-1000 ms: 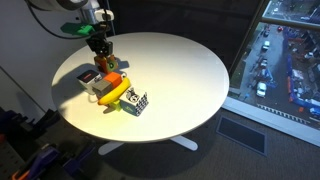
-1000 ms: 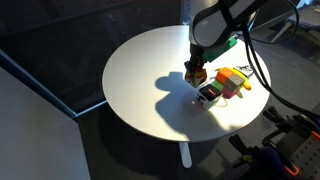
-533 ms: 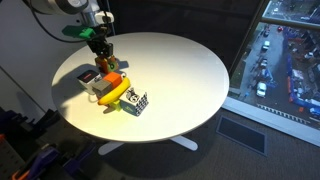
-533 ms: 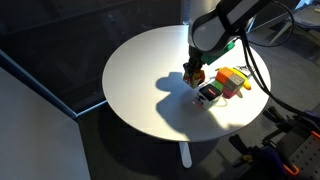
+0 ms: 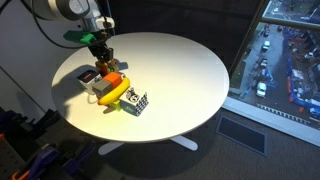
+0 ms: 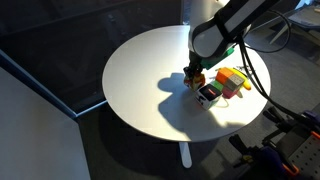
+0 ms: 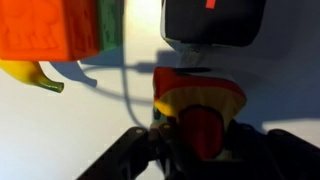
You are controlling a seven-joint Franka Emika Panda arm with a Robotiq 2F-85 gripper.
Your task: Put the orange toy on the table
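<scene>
Gripper [image 7: 200,136], closed on the orange toy [image 7: 200,105], low over the white table [image 5: 190,70] near its edge; whether the toy touches the tabletop cannot be told. Just beside: a banana [image 7: 30,75], a larger orange block [image 7: 45,30] and a black box [image 7: 212,22].

Just beside the claw [image 5: 103,62], on its camera side in an exterior view, a yellow banana toy [image 5: 112,95] lies next to a pale block [image 5: 95,88], a black-and-white patterned cube [image 5: 136,102] sits just past the banana, farther from the claw, and a window [image 5: 285,50] stands well apart.
</scene>
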